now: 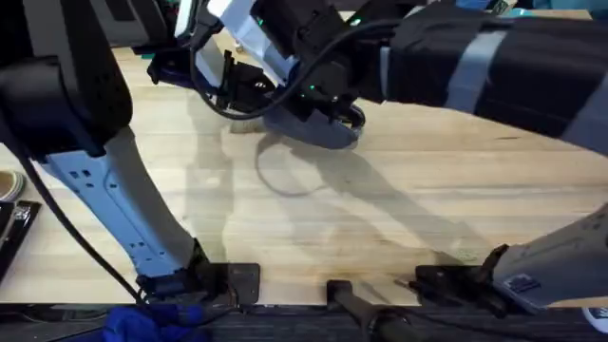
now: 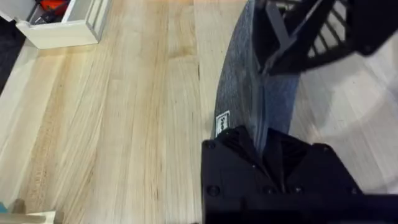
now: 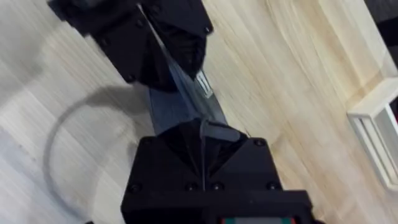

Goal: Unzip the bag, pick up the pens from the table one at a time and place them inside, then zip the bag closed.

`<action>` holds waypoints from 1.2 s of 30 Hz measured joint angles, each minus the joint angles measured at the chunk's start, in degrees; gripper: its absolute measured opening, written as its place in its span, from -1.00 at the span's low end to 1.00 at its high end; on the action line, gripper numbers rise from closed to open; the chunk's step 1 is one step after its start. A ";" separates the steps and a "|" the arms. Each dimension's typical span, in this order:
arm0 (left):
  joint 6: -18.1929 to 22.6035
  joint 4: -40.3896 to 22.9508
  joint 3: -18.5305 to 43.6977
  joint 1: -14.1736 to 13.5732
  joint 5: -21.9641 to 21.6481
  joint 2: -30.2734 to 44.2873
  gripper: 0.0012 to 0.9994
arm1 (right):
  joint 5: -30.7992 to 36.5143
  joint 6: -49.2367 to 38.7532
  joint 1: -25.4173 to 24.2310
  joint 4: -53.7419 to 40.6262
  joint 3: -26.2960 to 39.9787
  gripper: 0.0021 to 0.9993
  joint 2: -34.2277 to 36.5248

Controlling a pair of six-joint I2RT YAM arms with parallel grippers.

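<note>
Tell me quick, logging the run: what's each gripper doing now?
Left gripper: shut on the bag.
Right gripper: shut on the bag, at its other end.

No text is showing clearly enough to be read. A small white label [image 2: 222, 124] is sitting on the side of the bag [image 2: 239, 87] (some dark marks are printed on it, but they are too small to make out). In the right wrist view the same label [image 3: 204, 84] is appearing again, also unreadable.
</note>
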 joint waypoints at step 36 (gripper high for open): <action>-0.01 0.18 -0.04 -0.31 0.04 0.00 -0.92 | -1.09 7.03 -6.62 -17.17 0.00 -0.94 -4.71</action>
